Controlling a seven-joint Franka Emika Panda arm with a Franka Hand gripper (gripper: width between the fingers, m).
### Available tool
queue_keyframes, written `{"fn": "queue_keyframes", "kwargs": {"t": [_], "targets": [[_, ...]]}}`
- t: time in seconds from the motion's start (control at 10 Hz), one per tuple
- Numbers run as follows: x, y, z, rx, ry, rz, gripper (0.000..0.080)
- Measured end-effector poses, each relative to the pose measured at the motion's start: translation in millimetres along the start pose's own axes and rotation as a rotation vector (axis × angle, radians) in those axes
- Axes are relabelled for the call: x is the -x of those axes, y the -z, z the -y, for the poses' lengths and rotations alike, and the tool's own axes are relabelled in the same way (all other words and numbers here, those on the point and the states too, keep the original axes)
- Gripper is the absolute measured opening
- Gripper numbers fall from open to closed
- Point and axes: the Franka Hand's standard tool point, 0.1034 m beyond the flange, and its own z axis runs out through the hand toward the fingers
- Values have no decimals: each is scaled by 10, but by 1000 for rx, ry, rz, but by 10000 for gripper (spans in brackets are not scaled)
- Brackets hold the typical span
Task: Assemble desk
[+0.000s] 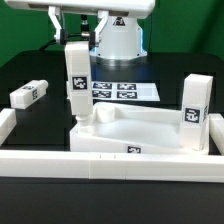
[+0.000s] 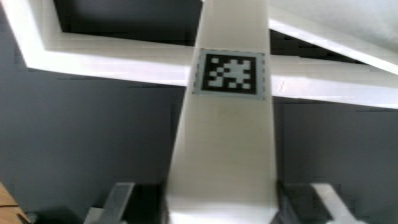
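Gripped leg (image 1: 76, 72): white, square, tagged, upright between the fingers (image 2: 326, 205), lower end at a corner of the desk top (image 1: 150, 138), a flat rimmed white tray below them. Second leg (image 1: 195, 105): upright at another corner, well apart from the fingers. Third leg (image 1: 28, 94): lying flat, on the fingers' other side.

In the wrist view I am losing the gripper (image 2: 217, 208) at the picture's edge: only stubs of its fingers (image 2: 119, 205) are showing, and the gripped end of the leg (image 2: 222, 140) is running off with them. The leg's far end is covering its meeting with the desk top (image 2: 107, 48). In the exterior view the arm (image 1: 118, 32) is getting cut off above, and the tags (image 1: 190, 114) are coming through too small for me to read.
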Motion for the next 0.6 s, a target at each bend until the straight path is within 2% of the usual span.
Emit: {"fn": "queue_keyframes", "kwargs": {"t": [0.3,0.4,0.6], "targets": [[6,-8,16,20,12,-34,284],[-16,7,-68,54,23,-86,284],[12,-9,-67,54,22,-81,284]]}}
